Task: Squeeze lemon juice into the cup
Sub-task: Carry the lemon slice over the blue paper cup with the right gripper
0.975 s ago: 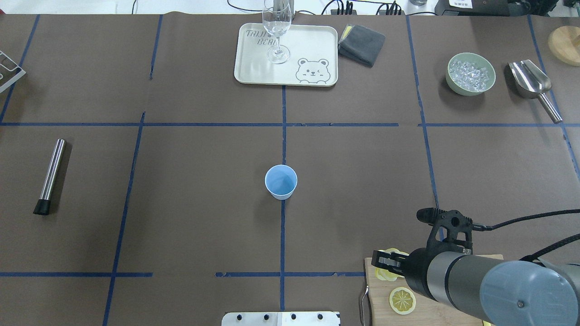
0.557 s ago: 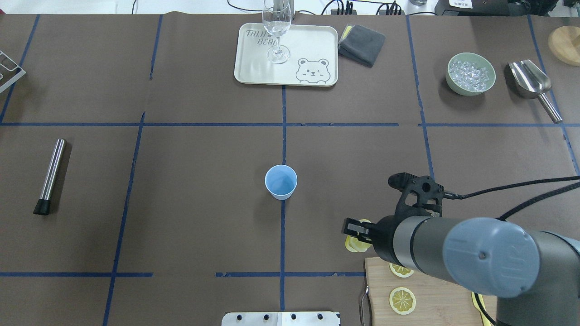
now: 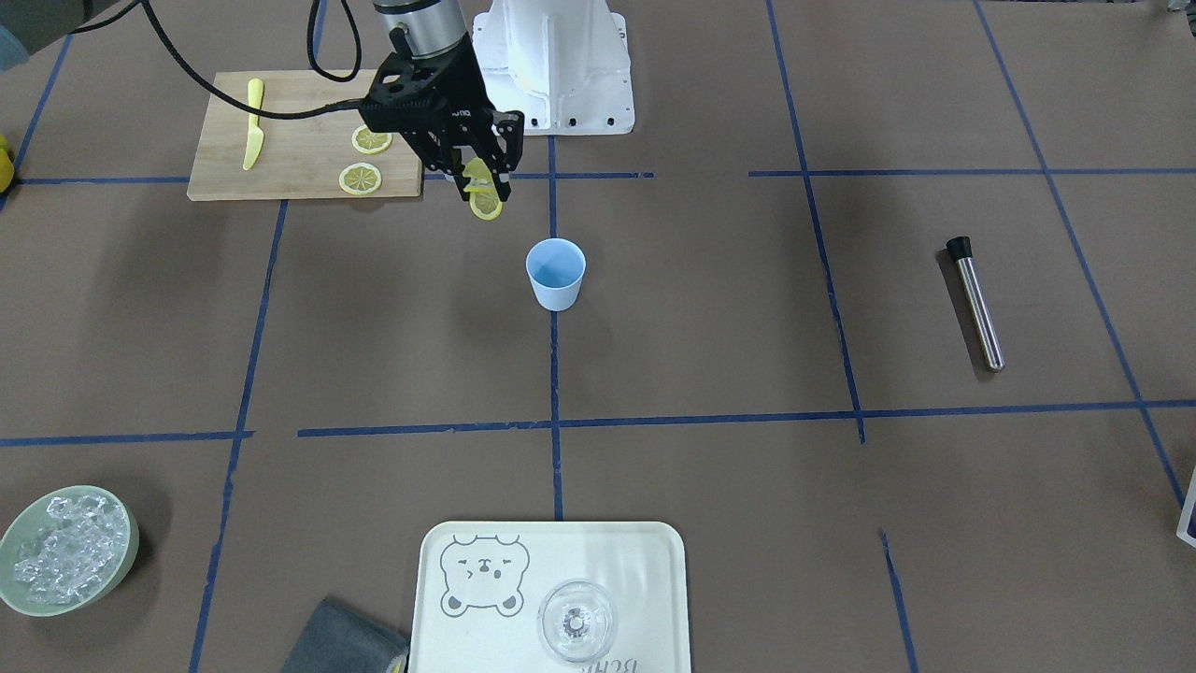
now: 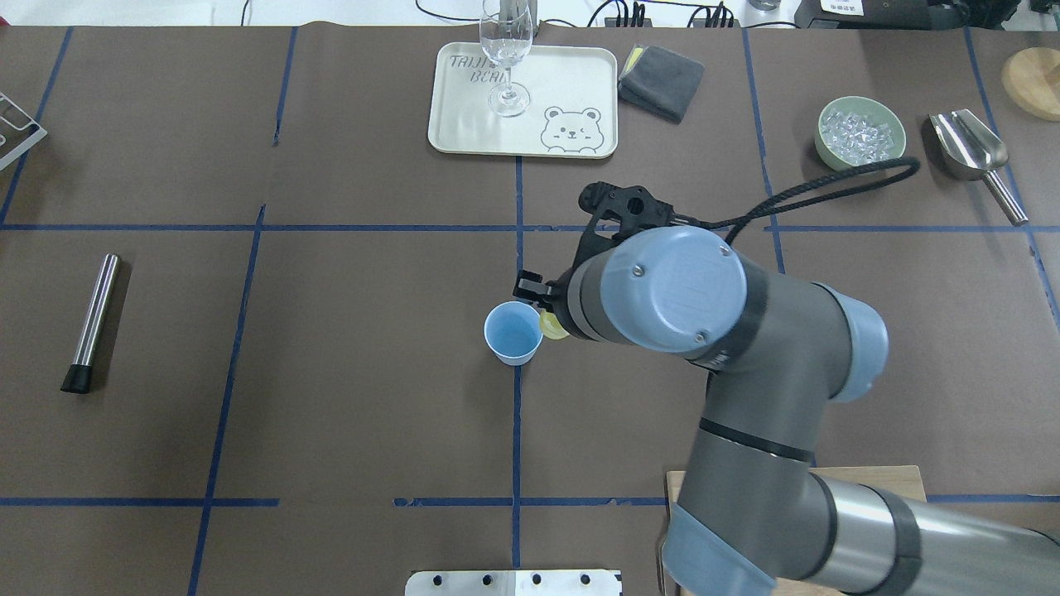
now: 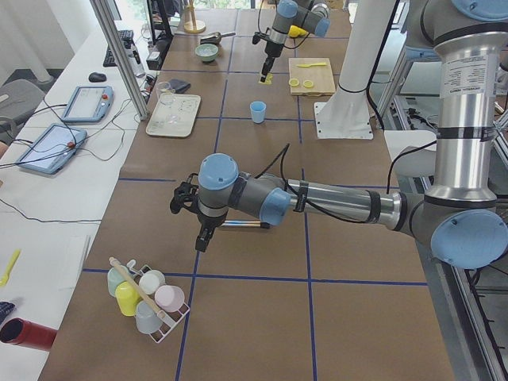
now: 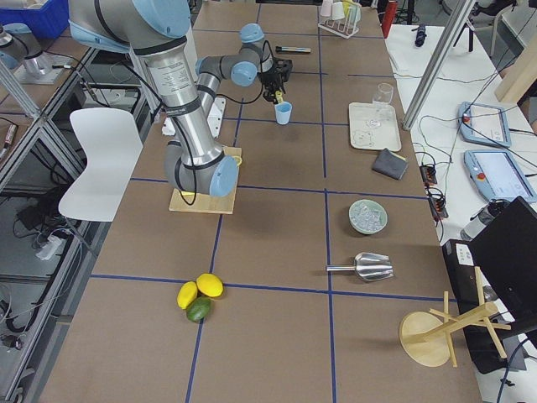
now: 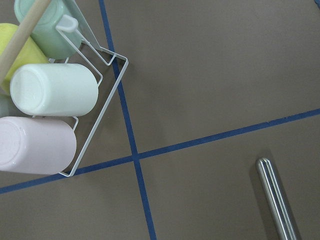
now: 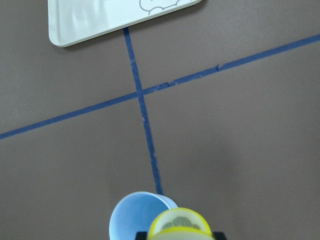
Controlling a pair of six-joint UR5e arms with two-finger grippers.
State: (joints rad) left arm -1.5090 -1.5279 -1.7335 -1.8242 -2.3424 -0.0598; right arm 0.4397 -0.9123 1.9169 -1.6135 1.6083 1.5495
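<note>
exterior front-facing showed the right gripper (image 3: 478, 183) clamped on the lemon (image 3: 485, 203), raised just beside the upright cup (image 3: 555, 273). whether the left gripper (image 5: 203, 240) was wide or narrow could not be told.

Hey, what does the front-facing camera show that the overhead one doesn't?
Front-facing only: two spare lemon slices and a yellow knife on the cutting board. Overhead only: the metal scoop beside the ice bowl; the right arm hides those slices there. Both: the right gripper part open around the held lemon slice near the blue cup, plus the tray and wine glass.
</note>
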